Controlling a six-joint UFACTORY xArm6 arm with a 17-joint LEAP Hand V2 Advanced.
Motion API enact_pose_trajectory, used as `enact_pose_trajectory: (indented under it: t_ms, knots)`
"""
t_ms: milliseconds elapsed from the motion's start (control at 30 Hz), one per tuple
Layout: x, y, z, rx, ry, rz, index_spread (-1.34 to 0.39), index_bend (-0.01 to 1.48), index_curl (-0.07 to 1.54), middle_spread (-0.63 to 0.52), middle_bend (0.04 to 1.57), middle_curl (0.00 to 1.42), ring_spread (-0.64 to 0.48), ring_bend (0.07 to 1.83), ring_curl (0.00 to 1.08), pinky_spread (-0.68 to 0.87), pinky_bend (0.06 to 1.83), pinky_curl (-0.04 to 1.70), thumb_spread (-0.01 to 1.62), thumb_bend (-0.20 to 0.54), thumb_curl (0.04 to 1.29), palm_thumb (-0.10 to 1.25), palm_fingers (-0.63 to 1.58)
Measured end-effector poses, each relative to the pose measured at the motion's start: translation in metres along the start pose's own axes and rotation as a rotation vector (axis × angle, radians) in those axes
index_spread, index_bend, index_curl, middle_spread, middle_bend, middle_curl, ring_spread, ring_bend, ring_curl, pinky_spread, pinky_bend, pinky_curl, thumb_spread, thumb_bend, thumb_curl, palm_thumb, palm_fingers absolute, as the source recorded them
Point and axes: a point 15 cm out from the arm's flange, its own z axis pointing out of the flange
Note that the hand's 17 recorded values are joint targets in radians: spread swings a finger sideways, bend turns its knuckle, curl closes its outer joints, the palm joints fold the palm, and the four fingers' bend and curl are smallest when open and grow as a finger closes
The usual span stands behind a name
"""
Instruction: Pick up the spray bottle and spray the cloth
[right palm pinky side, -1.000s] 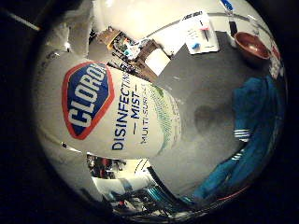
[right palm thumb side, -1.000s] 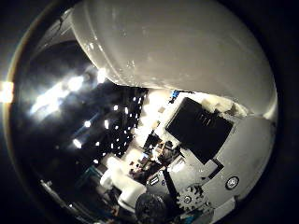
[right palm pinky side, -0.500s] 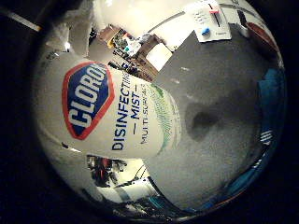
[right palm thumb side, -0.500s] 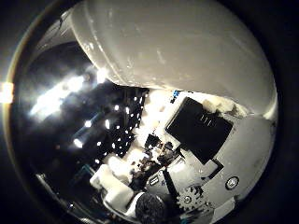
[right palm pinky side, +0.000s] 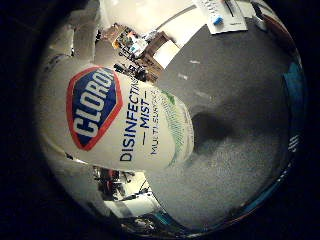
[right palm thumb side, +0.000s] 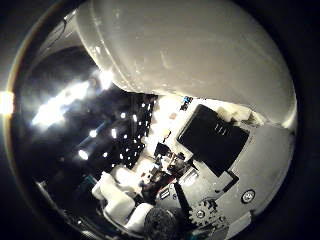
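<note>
Holding the spray bottle (right palm pinky side: 125, 125) clamped close in my hand (right palm thumb side: 225, 165) above the grey bench (right palm pinky side: 240, 150), I should lower it upright onto the bench and let it go.

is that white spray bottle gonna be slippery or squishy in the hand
Probably somewhat slippery: the spray bottle has a smooth, rounded, glossy labelled body. Likely fairly stiff plastic, since its wall shows no dents close against the hand. How full or heavy it is cannot be told.
</note>
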Motion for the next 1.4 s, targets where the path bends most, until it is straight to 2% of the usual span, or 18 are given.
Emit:
enact_pose_trajectory:
  t_ms: [267,533,767,867,900,967,1067,1167,1267,1400]
  knots:
    - [0.018,0.008,-0.007,-0.021,-0.004,0.045,-0.30,0.87,0.99,-0.13,1.26,0.71,-0.20,1.36,0.62,-0.27,1.08,1.06,0.80,-0.025,0.81,0.84,1.08]
    - [0.019,0.013,-0.014,-0.041,-0.006,0.052,-0.33,0.68,0.98,-0.11,1.14,0.68,-0.19,1.26,0.59,-0.33,1.05,0.91,0.70,-0.028,0.81,0.84,1.07]
    - [0.022,0.027,-0.015,-0.115,0.029,0.072,-0.36,0.38,0.98,-0.14,0.95,0.67,-0.18,1.25,0.57,-0.43,1.01,0.81,0.67,-0.028,0.79,0.84,0.82]
    - [0.015,0.034,-0.017,-0.146,0.008,0.085,-0.36,0.22,0.95,-0.14,0.88,0.67,-0.19,1.25,0.57,-0.44,1.02,0.80,0.70,-0.023,0.77,0.86,0.66]
    - [0.015,0.034,-0.018,-0.147,0.009,0.085,-0.36,0.16,0.91,-0.14,0.81,0.65,-0.18,1.25,0.57,-0.43,1.01,0.80,0.74,-0.019,0.76,0.87,0.51]
    - [0.016,0.035,-0.019,-0.155,0.019,0.082,-0.36,0.18,0.86,-0.14,0.76,0.64,-0.16,1.23,0.55,-0.39,0.94,0.79,0.81,-0.020,0.75,0.87,0.39]
    - [0.016,0.034,-0.025,-0.156,0.029,0.087,-0.36,0.23,0.78,-0.12,0.72,0.61,-0.14,1.08,0.50,-0.19,0.76,0.74,0.97,-0.018,0.71,0.84,0.24]
    - [0.012,0.032,-0.033,-0.154,0.022,0.093,-0.35,0.29,0.73,-0.08,0.60,0.55,-0.09,0.94,0.45,0.00,0.68,0.70,1.04,-0.017,0.69,0.82,0.14]
    - [0.007,0.034,-0.040,-0.170,0.020,0.092,-0.31,0.24,0.63,-0.03,0.49,0.48,-0.01,0.78,0.37,0.23,0.62,0.63,1.07,-0.015,0.67,0.82,0.08]
    - [0.003,0.045,-0.052,-0.235,0.046,0.110,-0.29,0.18,0.53,0.02,0.39,0.42,0.05,0.66,0.33,0.34,0.58,0.56,1.08,-0.019,0.64,0.82,0.08]
